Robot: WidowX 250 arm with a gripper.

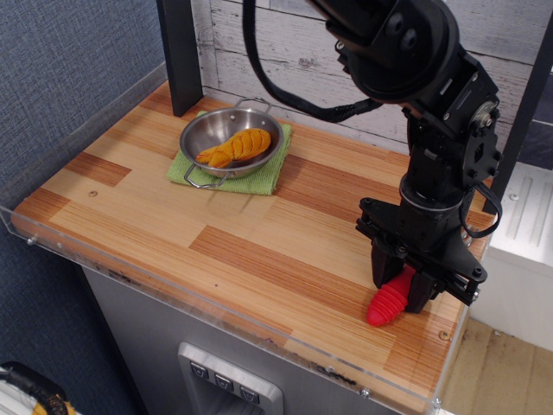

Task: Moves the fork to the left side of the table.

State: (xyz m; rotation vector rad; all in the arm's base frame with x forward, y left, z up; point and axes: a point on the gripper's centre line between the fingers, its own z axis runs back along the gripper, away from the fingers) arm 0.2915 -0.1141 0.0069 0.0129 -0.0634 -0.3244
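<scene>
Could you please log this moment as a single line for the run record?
phase: grasping | gripper: closed around fork handle | fork: on table, right front corner | target: left side, not yet reached

The black arm reaches down from above, wrist vertical; its gripper (401, 288) sits low at the table's right end (jaws closed around the fork's (388, 300) red handle).
</scene>
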